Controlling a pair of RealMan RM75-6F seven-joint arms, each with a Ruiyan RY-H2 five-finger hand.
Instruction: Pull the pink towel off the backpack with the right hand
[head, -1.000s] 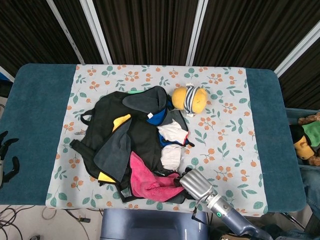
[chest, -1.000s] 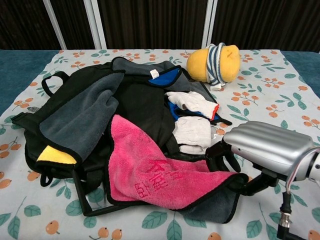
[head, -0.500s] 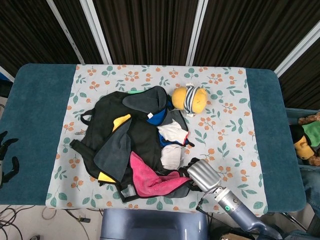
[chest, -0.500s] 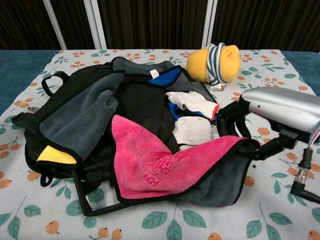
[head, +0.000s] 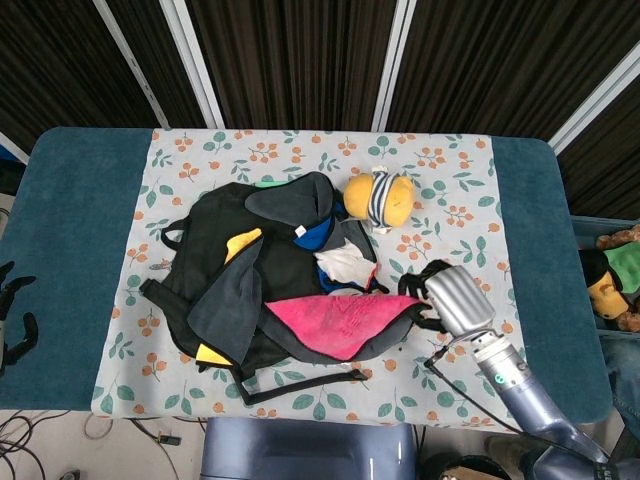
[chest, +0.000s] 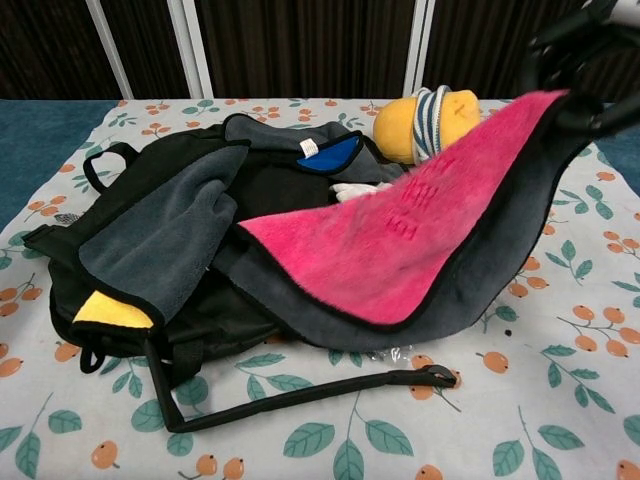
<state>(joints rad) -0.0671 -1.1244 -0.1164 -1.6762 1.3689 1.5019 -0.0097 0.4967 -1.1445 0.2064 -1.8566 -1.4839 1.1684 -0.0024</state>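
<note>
The pink towel with a grey underside and black edging is stretched out above the black backpack. My right hand grips the towel's right corner and holds it raised to the right of the backpack. In the chest view the towel slopes up from the backpack to my right hand at the top right edge. The towel's left end still lies on the backpack. My left hand hangs at the far left edge, off the table, holding nothing, fingers apart.
A yellow plush toy with a striped band lies behind the backpack. White gloves and a blue cloth lie on the backpack. A loose black strap trails toward the front edge. Stuffed toys sit off the table, right.
My right hand has risen and moved right and back, lifting the towel's corner. The towel has unfolded from a crumpled heap into a stretched sheet, now covering the lower glove.
</note>
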